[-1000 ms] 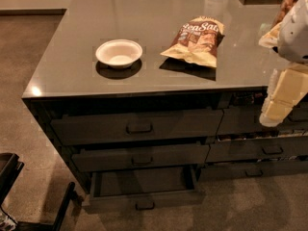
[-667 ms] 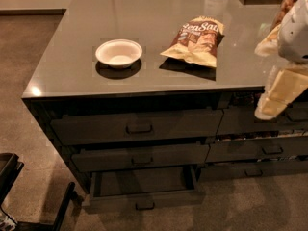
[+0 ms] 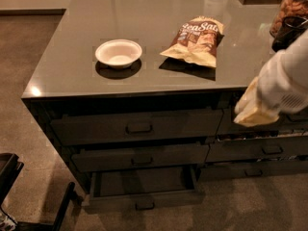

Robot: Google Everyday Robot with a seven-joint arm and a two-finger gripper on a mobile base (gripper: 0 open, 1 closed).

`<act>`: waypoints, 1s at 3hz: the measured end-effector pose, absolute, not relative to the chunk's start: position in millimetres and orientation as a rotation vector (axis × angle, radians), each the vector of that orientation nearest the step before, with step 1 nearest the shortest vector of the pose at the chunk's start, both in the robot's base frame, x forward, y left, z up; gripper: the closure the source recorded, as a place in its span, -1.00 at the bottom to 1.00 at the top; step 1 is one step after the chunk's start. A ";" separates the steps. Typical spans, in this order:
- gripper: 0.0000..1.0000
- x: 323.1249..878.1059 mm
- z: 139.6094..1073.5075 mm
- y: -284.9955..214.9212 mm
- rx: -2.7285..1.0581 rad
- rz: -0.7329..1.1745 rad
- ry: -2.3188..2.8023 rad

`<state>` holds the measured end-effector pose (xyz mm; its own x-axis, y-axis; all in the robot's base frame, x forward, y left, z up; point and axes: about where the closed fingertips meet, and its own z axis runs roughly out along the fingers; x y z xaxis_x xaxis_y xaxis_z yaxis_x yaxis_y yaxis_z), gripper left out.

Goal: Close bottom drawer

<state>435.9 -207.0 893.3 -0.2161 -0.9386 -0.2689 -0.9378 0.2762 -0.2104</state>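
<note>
The bottom drawer [image 3: 144, 199] is the lowest of three wide dark-grey drawers under the counter. It stands pulled out, with its inside showing and a small dark pull [image 3: 144, 206] at the centre of its low front. The two drawers above it sit flush. My gripper [image 3: 253, 110], a cream-coloured end on the white arm, is at the right, in front of the top drawer of the neighbouring stack. It is well above and to the right of the bottom drawer and touches nothing that I can see.
On the grey counter [image 3: 72, 42] lie a white bowl [image 3: 118, 53] and a chip bag [image 3: 195, 41]. A jar [image 3: 291, 11] stands at the back right. Narrower drawers [image 3: 262, 150] are on the right. A dark object [image 3: 9, 177] is on the floor at lower left.
The arm and its cream end have moved down. The bottom drawer stays pulled out as before.
</note>
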 end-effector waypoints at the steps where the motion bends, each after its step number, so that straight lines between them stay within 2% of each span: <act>1: 0.77 434.4 807.5 -194.8 -1.690 0.090 2.228; 2: 1.00 445.0 710.6 -182.5 -1.647 0.187 2.239; 3: 1.00 444.6 710.6 -182.4 -1.649 0.188 2.240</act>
